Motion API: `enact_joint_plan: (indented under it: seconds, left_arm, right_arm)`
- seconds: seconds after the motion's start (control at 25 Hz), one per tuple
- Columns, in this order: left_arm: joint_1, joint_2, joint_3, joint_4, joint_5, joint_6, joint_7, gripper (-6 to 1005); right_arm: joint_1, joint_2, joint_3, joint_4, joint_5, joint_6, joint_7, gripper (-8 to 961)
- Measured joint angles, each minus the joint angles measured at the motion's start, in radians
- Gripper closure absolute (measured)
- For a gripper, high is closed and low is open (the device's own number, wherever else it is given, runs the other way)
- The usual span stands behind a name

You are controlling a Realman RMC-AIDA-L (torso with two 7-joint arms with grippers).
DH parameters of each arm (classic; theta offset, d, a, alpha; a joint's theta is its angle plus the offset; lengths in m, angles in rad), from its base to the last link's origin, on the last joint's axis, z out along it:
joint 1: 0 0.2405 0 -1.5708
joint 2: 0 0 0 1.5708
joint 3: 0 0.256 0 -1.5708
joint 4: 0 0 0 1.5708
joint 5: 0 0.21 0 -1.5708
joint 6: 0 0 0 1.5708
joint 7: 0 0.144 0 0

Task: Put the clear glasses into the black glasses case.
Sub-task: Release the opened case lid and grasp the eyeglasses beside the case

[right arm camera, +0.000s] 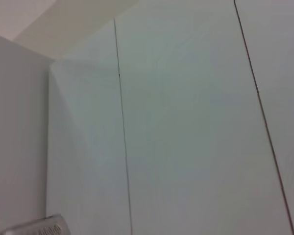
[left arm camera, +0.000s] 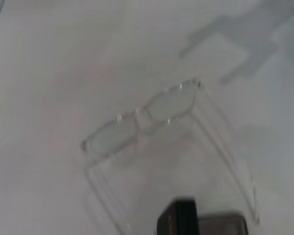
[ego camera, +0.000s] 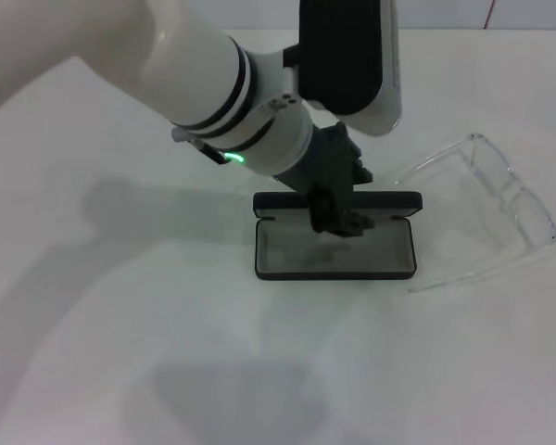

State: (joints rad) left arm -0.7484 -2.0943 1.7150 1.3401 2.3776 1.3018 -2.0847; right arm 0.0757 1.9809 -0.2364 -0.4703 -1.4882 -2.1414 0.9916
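The black glasses case point(ego camera: 334, 250) lies open in the middle of the white table, its grey lining facing up and its lid point(ego camera: 389, 200) raised along the far edge. My left gripper point(ego camera: 336, 221) hangs over the case's far rim, right at the lid. The clear glasses point(ego camera: 500, 215) rest on the table just right of the case, arms unfolded and pointing toward it. The left wrist view shows the clear glasses point(left arm camera: 147, 117) beyond a corner of the black glasses case point(left arm camera: 186, 221). My right gripper is mostly out of view.
The white table point(ego camera: 120, 306) stretches around the case on all sides. My left arm point(ego camera: 213, 83) reaches in from the upper left and casts shadows on the table. A dark and white robot part point(ego camera: 347, 56) hangs above the case. The right wrist view shows white wall panels point(right arm camera: 186, 122) and a bit of my gripper.
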Motion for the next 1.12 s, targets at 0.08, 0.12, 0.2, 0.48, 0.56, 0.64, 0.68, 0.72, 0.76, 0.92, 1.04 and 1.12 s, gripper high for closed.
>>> enact_joint_plan:
  seconds: [0.08,0.12,0.2,0.48,0.56,0.64,0.68,0.72,0.76,0.92,1.04,1.12]
  left_arm:
    - [0.001,0.001,-0.016,0.025,-0.031,0.019,0.001,489]
    - [0.003,0.001,-0.032,0.041,-0.059,0.031,0.002,489]
    - [0.018,0.002,-0.07,0.075,-0.122,0.046,0.004,490]
    - [0.187,0.003,-0.274,0.176,-0.454,0.061,0.099,489]
    - [0.246,0.004,-0.365,0.172,-0.587,0.086,0.144,490]
    - [0.299,0.005,-0.457,0.153,-0.708,0.126,0.196,491]
    - [0.328,0.005,-0.5,0.142,-0.755,0.145,0.223,492]
    - [0.354,0.005,-0.534,0.131,-0.797,0.164,0.25,492]
    - [0.375,0.005,-0.553,0.122,-0.819,0.177,0.269,493]
    - [0.46,0.005,-0.601,0.069,-0.898,0.227,0.369,495]
    - [0.49,0.005,-0.613,-0.001,-0.952,0.254,0.435,498]
    - [0.494,0.005,-0.616,-0.082,-1.01,0.269,0.499,499]
  right_arm:
    - [0.006,-0.004,0.009,-0.014,-0.001,0.015,0.015,108]
    - [0.011,-0.007,0.012,-0.026,0.0,0.026,0.026,112]
    - [0.03,-0.01,0.017,-0.081,-0.005,0.063,0.085,118]
    - [0.185,-0.005,-0.075,-0.438,-0.183,0.219,0.414,140]
    - [0.23,0.007,-0.109,-0.566,-0.262,0.268,0.541,144]
    - [0.269,0.018,-0.167,-0.694,-0.343,0.327,0.69,145]
    - [0.286,0.019,-0.215,-0.758,-0.385,0.359,0.78,145]
    - [0.301,0.02,-0.266,-0.814,-0.43,0.392,0.869,146]
    - [0.313,0.019,-0.318,-0.87,-0.478,0.422,0.957,151]
    - [0.377,0.015,-0.518,-1.035,-0.738,0.503,1.267,173]
    - [0.461,0.013,-0.607,-1.035,-0.892,0.498,1.377,190]
    - [0.532,0.02,-0.638,-0.965,-0.975,0.501,1.397,201]
